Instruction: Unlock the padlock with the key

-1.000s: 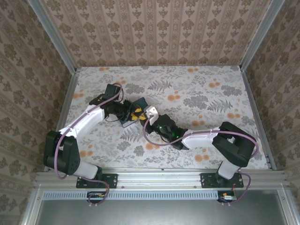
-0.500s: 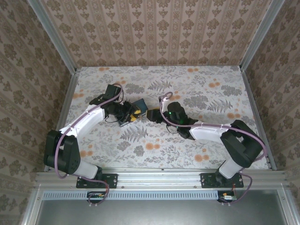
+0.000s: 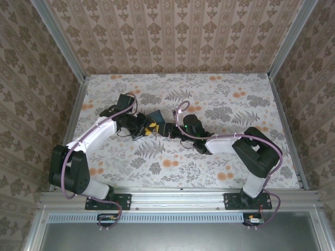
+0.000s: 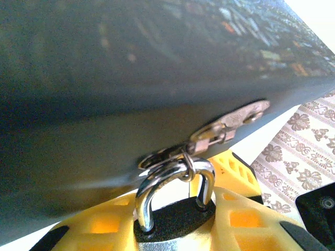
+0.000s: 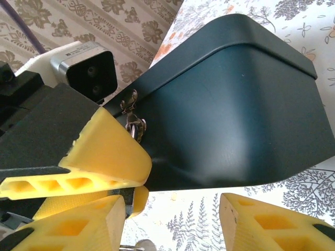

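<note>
The padlock (image 4: 174,213) is small and dark, with a silver shackle (image 4: 157,180). It hangs from the hasp (image 4: 230,121) on the side of a dark blue box (image 4: 131,73). The shackle is down in the body and passes through the hasp ring. The left gripper (image 4: 170,224) is clenched on the padlock, one yellow finger (image 4: 94,227) pressed to each side of the body, just under the box.

From above, the box (image 3: 155,116) sits left of the middle of the flowered table (image 3: 235,157), with the left gripper (image 3: 149,129) at its near side. The right gripper (image 3: 167,128) reaches in from the right, its tip just beside the box and close to the left gripper.

In the right wrist view, the box (image 5: 235,104) stands tilted ahead of the right gripper (image 5: 172,209). That gripper is released, its yellow fingers (image 5: 277,225) well apart with bare table between them. The left gripper's fingers (image 5: 104,151) lie against the box on the hasp side. A small silvery bit (image 5: 138,244) shows at the lower edge beside the right gripper's left finger. It is too small to tell what it is.
</note>
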Robot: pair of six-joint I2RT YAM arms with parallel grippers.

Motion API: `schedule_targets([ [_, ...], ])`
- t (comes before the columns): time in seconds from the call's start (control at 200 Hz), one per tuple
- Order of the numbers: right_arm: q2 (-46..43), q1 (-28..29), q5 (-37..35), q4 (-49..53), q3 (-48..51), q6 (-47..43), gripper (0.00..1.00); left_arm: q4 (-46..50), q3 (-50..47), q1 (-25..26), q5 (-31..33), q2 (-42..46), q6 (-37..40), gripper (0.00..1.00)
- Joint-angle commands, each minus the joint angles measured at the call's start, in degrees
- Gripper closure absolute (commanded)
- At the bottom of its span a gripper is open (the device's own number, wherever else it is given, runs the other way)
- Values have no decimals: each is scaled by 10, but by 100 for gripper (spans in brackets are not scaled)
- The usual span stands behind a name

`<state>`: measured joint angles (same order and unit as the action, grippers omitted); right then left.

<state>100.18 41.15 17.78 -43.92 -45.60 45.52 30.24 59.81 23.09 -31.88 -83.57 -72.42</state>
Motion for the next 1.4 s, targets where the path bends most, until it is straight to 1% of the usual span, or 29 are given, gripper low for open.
schedule_targets([
  [0.0, 4, 15, 35, -57, 6, 15, 48, -16, 12, -4, -7, 0, -3, 93],
  [0.14, 15, 30, 51, -65, -6, 9, 48, -19, 12, -3, -12, -2, -8, 93],
  [0.255, 30, 36, 33, -65, -17, 20, 49, -22, 12, -3, -14, 3, -10, 93],
  [0.385, 45, 35, 12, -78, -24, 43, 55, -18, 14, 0, -13, 10, -8, 93],
  [0.48, 54, 34, 1, -108, -25, 77, 61, -18, 12, 3, -14, 12, -8, 93],
  [0.555, 58, 33, -5, -134, -21, 104, 62, -18, 10, 4, -13, 12, -7, 92],
  [0.64, 57, 33, -11, -154, -13, 121, 62, -17, 9, 4, -11, 13, -6, 92],
  [0.84, 37, 26, -26, -156, 1, 140, 59, -13, 8, 4, -8, 17, -3, 92],
  [1.015, 27, 25, -58, -157, 6, 153, 58, -16, 5, 4, -9, 18, -6, 92],
  [1.275, 48, 32, -45, -146, -25, 154, 68, -29, 2, 7, -9, 17, -17, 91],
  [1.33, 49, 32, -46, -151, -20, 159, 74, -32, 1, 6, -8, 18, -17, 89],
  [1.395, 47, 31, -51, -157, -14, 170, 77, -34, -1, 4, -8, 18, -13, 74],
])
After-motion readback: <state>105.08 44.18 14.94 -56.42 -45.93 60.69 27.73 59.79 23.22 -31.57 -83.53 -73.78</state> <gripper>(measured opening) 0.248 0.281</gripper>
